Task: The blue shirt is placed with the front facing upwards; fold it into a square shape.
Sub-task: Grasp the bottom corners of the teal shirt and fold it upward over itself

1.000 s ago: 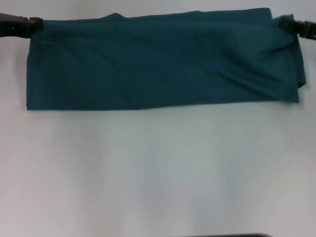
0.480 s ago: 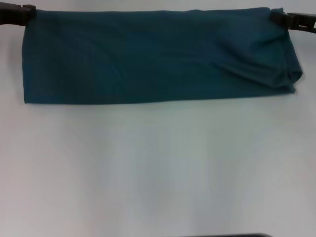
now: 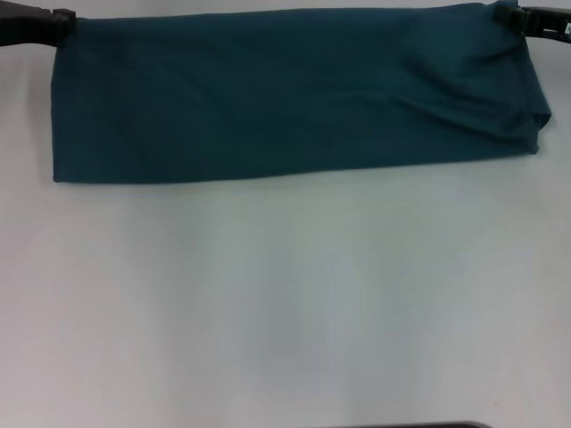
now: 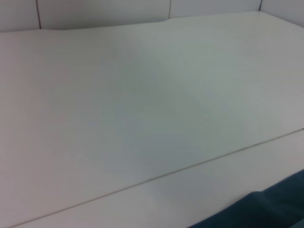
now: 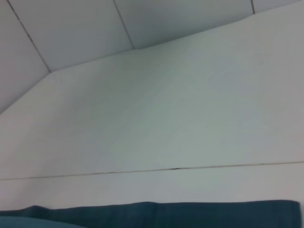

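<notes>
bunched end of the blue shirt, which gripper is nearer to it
Right. The right gripper is at the far corner of the blue shirt just above the bunched folds; the left gripper is at the opposite, smooth far corner.

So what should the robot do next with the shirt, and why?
Probably keep the claws apart and carry the held edge a little further back, then lay it down and let go. The shirt lies on the table as a long, wide band, plain side up, with a claw at each far corner. Halving its length after that would bring it closer to a square.
</notes>
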Motion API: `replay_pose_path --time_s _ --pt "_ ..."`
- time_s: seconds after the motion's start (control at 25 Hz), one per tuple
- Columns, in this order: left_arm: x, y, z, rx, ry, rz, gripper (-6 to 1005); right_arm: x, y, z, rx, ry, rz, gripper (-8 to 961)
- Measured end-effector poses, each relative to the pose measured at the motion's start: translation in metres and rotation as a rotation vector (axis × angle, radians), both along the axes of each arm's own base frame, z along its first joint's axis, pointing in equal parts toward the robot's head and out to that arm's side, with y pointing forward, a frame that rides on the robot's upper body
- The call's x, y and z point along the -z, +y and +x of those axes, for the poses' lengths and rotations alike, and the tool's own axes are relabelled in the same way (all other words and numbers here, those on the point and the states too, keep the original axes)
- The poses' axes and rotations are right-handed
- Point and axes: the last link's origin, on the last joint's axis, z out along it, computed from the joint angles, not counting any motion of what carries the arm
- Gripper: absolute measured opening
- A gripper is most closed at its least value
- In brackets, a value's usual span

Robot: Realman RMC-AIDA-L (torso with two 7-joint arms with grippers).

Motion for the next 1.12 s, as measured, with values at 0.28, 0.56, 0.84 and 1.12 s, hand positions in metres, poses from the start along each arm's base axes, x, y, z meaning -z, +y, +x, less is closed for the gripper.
replay_pose_path --time_s 0.28,0.56,0.84,1.12 --pt "0.002 0.003 0.004 0.005 0.003 0.009 0 0.001 0.005 -0.004 -0.006 -0.021 0.004 55" --pt "-0.006 0.004 0.004 0.003 -0.005 0.031 0 -0.006 0.006 -0.010 -0.036 0.005 0.012 56" --pt "-0.011 0.005 0.008 0.011 -0.003 0.044 1 -0.011 0.009 -0.014 -0.050 0.004 0.025 56" --pt "-0.013 0.008 0.011 0.020 0.000 0.050 1 -0.012 0.010 -0.014 -0.049 0.000 0.031 56"
